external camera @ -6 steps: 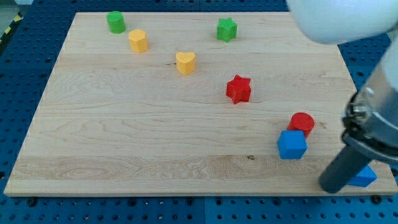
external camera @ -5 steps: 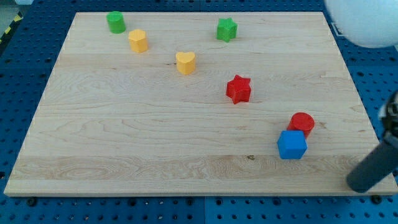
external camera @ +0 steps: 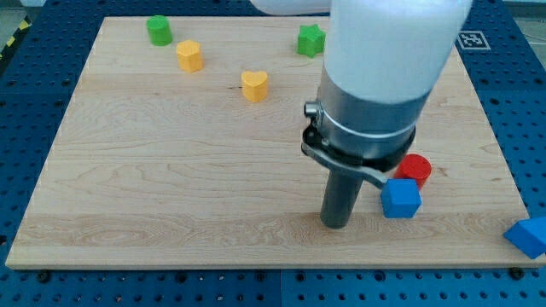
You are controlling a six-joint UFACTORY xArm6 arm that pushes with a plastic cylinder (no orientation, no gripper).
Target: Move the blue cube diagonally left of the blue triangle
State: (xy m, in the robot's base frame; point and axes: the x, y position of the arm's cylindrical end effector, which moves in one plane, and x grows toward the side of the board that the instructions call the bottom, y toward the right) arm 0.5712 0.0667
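The blue cube (external camera: 400, 199) sits on the wooden board (external camera: 171, 170) at the lower right, just below the red cylinder (external camera: 415, 168). The blue triangle (external camera: 529, 236) lies at the board's bottom right corner, partly cut by the view's right edge. My tip (external camera: 335, 224) rests on the board to the left of the blue cube, a short gap away. The arm's body hides the red star.
A green cylinder (external camera: 158, 30) and a yellow block (external camera: 189, 55) stand at the top left. A yellow heart (external camera: 254, 84) lies at top centre. A green star (external camera: 310, 39) shows beside the arm at the top.
My rod has swung from the board's bottom right corner to the left side of the blue cube. The blue triangle now shows near the corner. The arm now covers the red star.
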